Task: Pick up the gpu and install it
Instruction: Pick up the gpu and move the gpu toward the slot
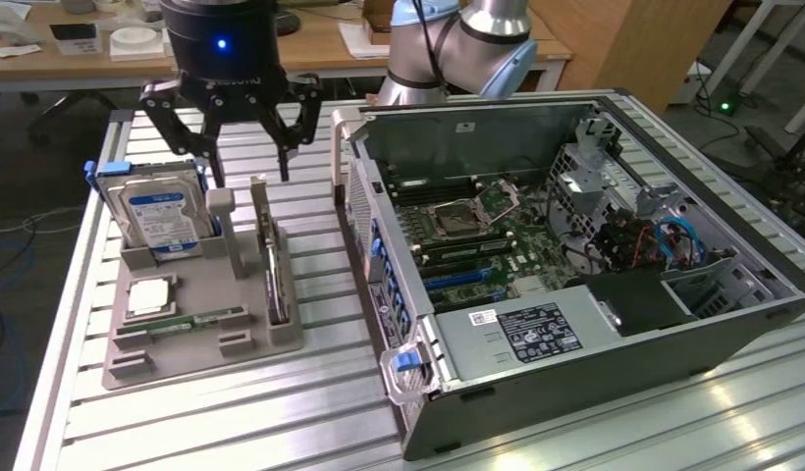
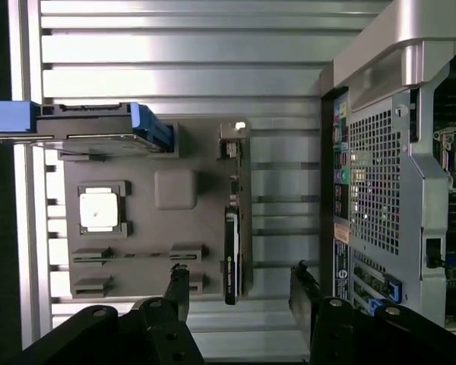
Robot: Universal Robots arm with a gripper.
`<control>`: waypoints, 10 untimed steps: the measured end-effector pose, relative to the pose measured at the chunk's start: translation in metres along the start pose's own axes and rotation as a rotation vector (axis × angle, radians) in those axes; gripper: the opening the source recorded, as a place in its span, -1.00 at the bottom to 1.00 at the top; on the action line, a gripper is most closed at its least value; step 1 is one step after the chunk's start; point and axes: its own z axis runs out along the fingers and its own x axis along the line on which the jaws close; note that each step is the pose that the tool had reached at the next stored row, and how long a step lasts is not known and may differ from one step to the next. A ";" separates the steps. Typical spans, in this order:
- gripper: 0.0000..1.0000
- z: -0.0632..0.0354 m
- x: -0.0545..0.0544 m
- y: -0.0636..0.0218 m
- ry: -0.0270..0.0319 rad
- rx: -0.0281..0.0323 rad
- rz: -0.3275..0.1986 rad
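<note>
On the slatted metal surface (image 1: 311, 412), toward the exterior view's left, a grey tray (image 1: 193, 345) holds a hard drive (image 1: 160, 216) standing upright, with a square chip (image 1: 151, 294) and a thin memory stick (image 1: 199, 321). Just right of them, in the same tray, the graphics card (image 1: 274, 270) stands on edge, untouched. The claw (image 1: 252, 177) hangs above it, spread wide and holding nothing. Further right sits the open computer case (image 1: 613, 294), its motherboard exposed.
</note>
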 end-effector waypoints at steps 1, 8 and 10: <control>0.29 0.0018 0.000 -0.0001 0.0000 0.0000 0.000; 0.29 0.0146 -0.001 -0.0006 0.0000 0.0001 0.000; 0.29 0.0182 -0.001 -0.0007 0.0001 0.0001 0.000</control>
